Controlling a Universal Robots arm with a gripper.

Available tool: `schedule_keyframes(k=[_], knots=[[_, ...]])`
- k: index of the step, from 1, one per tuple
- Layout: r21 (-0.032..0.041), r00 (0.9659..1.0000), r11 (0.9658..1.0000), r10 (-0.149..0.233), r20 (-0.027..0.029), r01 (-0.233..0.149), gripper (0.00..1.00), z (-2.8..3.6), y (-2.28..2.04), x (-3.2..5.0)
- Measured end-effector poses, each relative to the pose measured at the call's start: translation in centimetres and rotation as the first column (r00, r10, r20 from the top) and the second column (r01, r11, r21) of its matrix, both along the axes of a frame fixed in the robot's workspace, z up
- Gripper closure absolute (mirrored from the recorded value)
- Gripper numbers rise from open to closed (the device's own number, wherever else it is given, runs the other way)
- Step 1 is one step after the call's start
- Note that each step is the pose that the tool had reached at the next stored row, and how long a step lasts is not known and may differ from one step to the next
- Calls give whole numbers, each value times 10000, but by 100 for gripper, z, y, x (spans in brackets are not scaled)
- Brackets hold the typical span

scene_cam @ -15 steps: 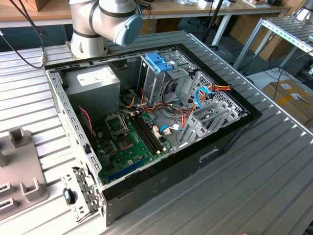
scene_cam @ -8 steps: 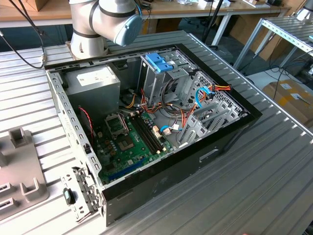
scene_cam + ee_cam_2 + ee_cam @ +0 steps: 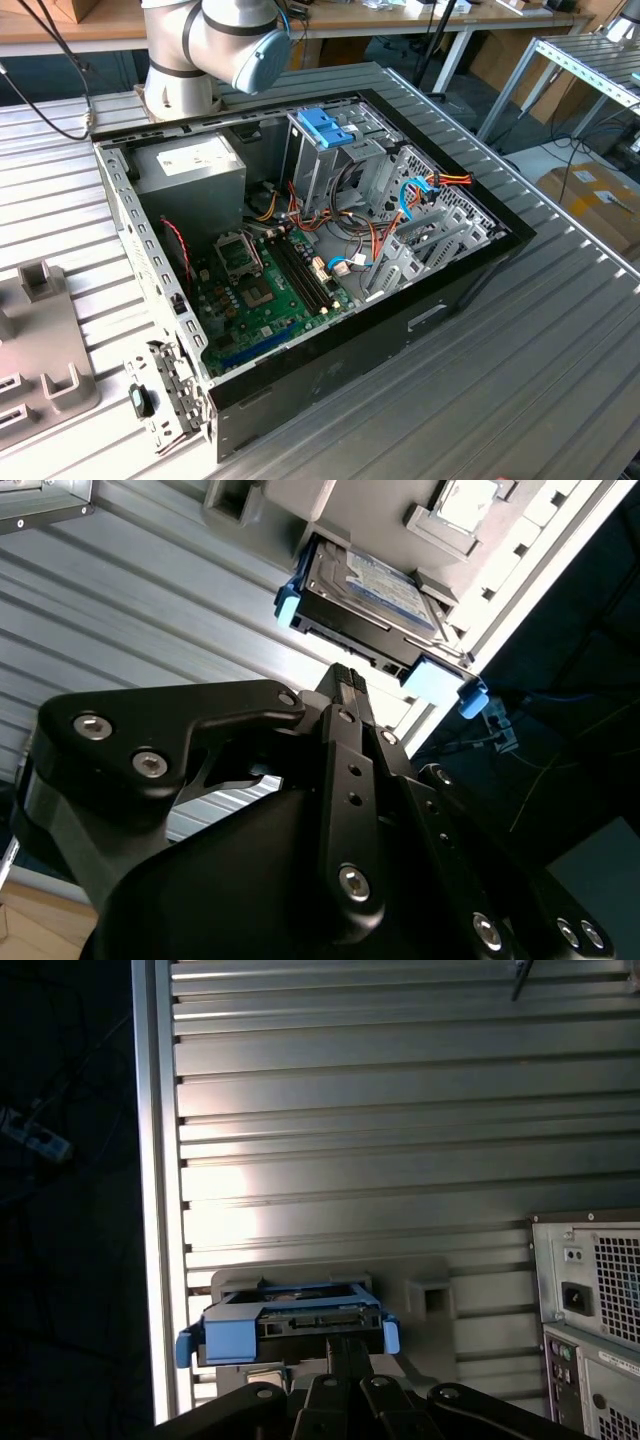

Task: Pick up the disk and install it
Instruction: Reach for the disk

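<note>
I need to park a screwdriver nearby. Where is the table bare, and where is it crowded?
The ribbed table is bare on the exterior view's right of the computer case, and in a narrower strip between case and grey fixture. Inside the case, cables and the motherboard crowd it.

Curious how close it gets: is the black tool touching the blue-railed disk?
Cannot tell. In the second wrist view the tool lines up with the near edge of the disk, but neither contact nor a gap shows plainly.
</note>
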State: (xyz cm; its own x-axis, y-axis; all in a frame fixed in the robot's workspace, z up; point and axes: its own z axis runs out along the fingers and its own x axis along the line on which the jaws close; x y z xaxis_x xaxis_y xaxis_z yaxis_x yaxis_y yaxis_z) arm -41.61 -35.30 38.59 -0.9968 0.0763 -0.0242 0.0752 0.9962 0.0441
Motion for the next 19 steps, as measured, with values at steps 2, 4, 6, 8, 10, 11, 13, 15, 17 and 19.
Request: schedule_keyframes(k=[2,4,6,8,10,11,13,15,17,19], knots=[[0,10000,10000,1,0,-1,89,-1,0,-20],[0,10000,10000,1,0,-1,89,-4,-1,-38],[0,10000,10000,1,0,-1,89,-13,0,-54],[1,10000,10000,1,1,-1,89,-27,0,-72],[0,10000,10000,1,0,-1,89,-44,-1,-88],[0,10000,10000,1,-1,-1,89,-49,0,-93],[0,10000,10000,1,-1,-1,89,-60,-1,-104],[-1,10000,10000,1,-2,-1,89,-62,0,-108],[1,10000,10000,1,0,-1,89,-63,0,-108],[0,10000,10000,1,0,-1,89,-63,-1,-111]])
